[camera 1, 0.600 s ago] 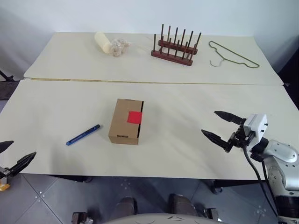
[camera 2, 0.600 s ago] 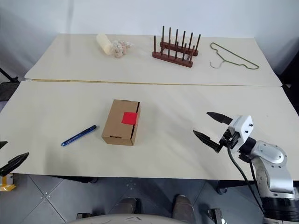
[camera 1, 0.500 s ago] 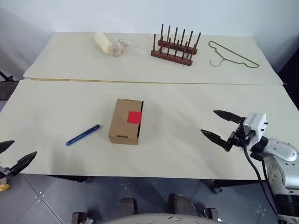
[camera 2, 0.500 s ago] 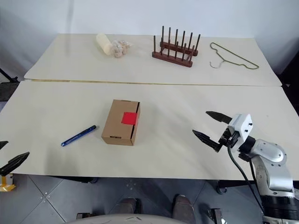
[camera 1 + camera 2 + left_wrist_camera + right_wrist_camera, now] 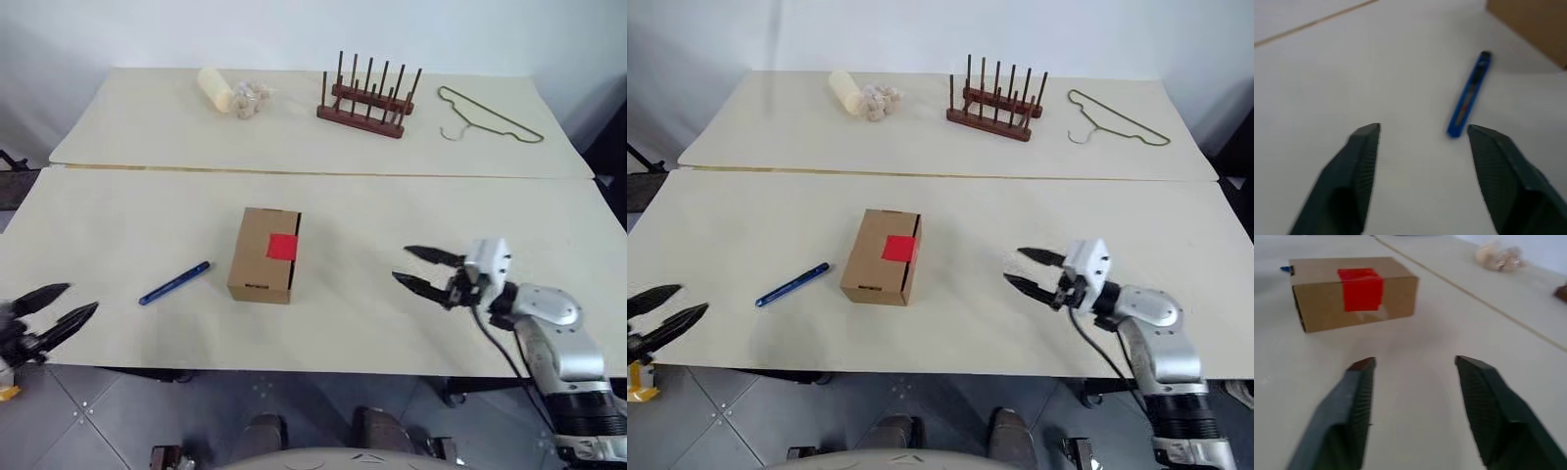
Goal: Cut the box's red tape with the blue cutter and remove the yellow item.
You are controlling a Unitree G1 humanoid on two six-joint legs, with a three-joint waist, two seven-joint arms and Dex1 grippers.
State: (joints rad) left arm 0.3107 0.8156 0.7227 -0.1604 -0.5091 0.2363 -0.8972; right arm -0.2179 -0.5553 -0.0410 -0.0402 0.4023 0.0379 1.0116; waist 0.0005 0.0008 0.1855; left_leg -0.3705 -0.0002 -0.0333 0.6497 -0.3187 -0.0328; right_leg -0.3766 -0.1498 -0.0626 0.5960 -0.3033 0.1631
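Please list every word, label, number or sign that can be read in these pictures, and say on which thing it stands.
None can be read.
Box: plain cardboard, no print seen; its red tape is blank.
Blue cutter: a dark and reddish strip along its body, too blurred to read as text.

The box (image 5: 1533, 27) is cut off at the upper right corner of the left wrist view, one brown corner showing. In the right wrist view a sliver of the blue cutter (image 5: 1287, 269) pokes out past the box's far end at the upper left; the rest is hidden behind it. The box is closed, so its contents are hidden. The lumpy bundle (image 5: 1497, 257) at the upper right is too blurred to identify, and a dark brown object (image 5: 1562, 292) is cut off at the right edge.
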